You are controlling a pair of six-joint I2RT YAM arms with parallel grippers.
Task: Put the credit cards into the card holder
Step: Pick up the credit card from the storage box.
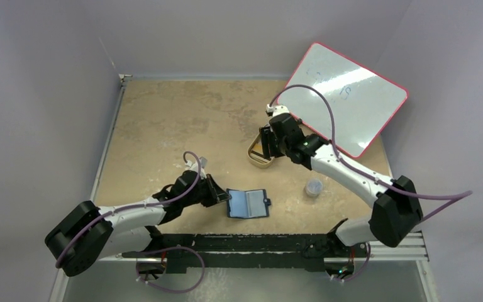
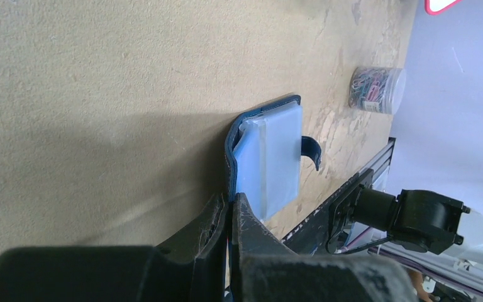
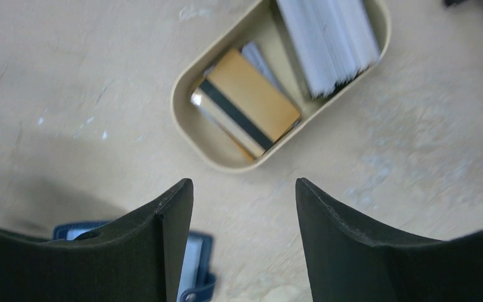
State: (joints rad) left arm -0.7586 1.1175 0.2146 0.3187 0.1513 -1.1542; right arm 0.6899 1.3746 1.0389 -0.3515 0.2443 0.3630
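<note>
**Left arm low at the card holder [image 1: 248, 203], right arm stretched past it**

The left arm [image 1: 132, 217] lay low and nearly flat, extended from its base toward the card holder's left edge. The left gripper [image 1: 221, 194] met that edge, its fingers [image 2: 255, 236] pinched tight together on the rim of the cover. The right arm [image 1: 352, 176] stood to the right of the card holder, bent sharply at the elbow [image 1: 393, 211], its forearm slanting to the far side with the wrist turned downward. The right gripper [image 1: 265, 146] hung beyond the card holder, well apart from it, its two fingers [image 3: 170, 233] spread wide.
</note>
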